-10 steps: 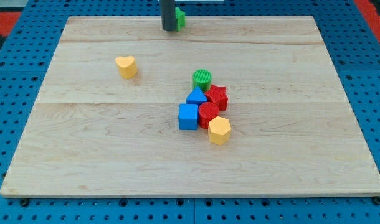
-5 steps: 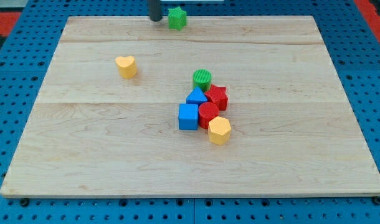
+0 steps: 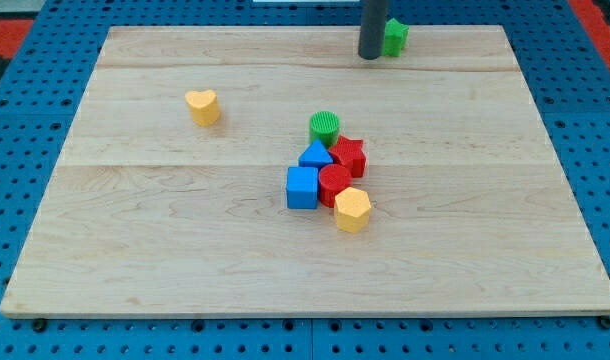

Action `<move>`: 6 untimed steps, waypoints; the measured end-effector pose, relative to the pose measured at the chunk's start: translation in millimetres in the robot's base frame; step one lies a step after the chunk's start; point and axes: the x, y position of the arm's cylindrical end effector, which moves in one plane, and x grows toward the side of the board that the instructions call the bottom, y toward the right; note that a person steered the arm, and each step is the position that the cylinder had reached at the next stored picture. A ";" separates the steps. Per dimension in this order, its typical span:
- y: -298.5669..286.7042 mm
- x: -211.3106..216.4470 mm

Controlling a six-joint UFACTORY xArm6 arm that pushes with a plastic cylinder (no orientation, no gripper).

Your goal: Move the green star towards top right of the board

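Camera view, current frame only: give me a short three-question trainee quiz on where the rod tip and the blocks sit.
1. True or false: my tip is just to the view's left of the green star.
2. Which block lies apart from the cluster, toward the view's left? A) blue cube B) yellow heart C) red star
3. Fill in: the block at the cluster's top is the green ____.

Key:
1. True; the star sits by the board's top edge, right of centre.
2. B, the yellow heart; the blue cube and red star are in the cluster.
3. Cylinder: the green cylinder.
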 end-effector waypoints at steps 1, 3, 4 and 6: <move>-31.1 -16.3; 41.3 -58.3; 63.9 -55.7; 71.2 -56.0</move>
